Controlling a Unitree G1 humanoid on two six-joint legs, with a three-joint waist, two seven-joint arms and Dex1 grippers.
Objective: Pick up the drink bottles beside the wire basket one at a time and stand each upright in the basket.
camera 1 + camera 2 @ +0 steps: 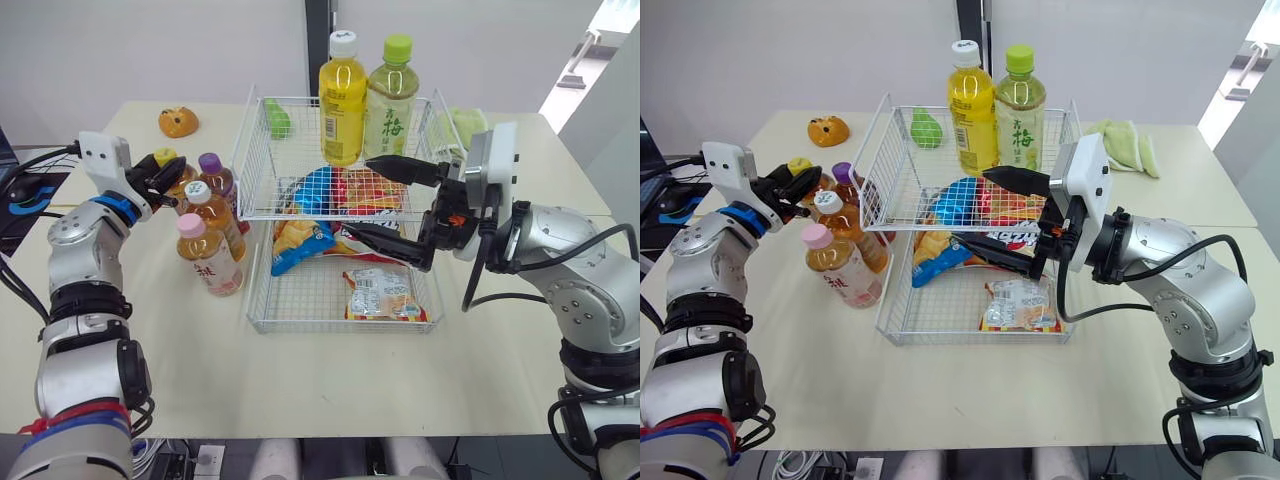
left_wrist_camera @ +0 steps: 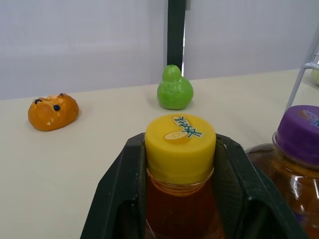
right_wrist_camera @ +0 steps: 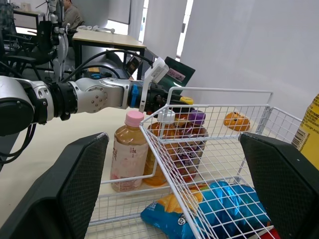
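The left gripper (image 1: pixel 163 178) is clamped on the neck of an amber drink bottle with a yellow cap (image 2: pixel 180 145), one black finger (image 2: pixel 117 199) pressed against each side just under the cap. This bottle is held upright outside the white wire basket (image 1: pixel 262 322), just beside its left wall, and whether its base rests on the table cannot be told. Close beside the gripped bottle a purple-capped amber bottle (image 1: pixel 213 172) is seen, and nearer the robot from that gripper a white-capped amber bottle (image 1: pixel 211 212) and a pink-capped pale tea bottle (image 1: pixel 207 256) are stood, the group touching or nearly so. Beyond the left fingertips a green pear-shaped toy (image 2: pixel 174 88) and an orange bun-shaped toy (image 2: pixel 53 111) are laid on the cream table (image 1: pixel 300 390). The right gripper (image 1: pixel 358 196) is held over the front edge of the basket with its fingers spread wide apart and nothing between them, above coloured snack packets (image 1: pixel 300 240). Just behind this gripper, a yellow drink bottle with a white cap (image 1: pixel 342 100) and a green tea bottle with a green cap (image 1: pixel 391 100) are stood upright at the basket's far side.
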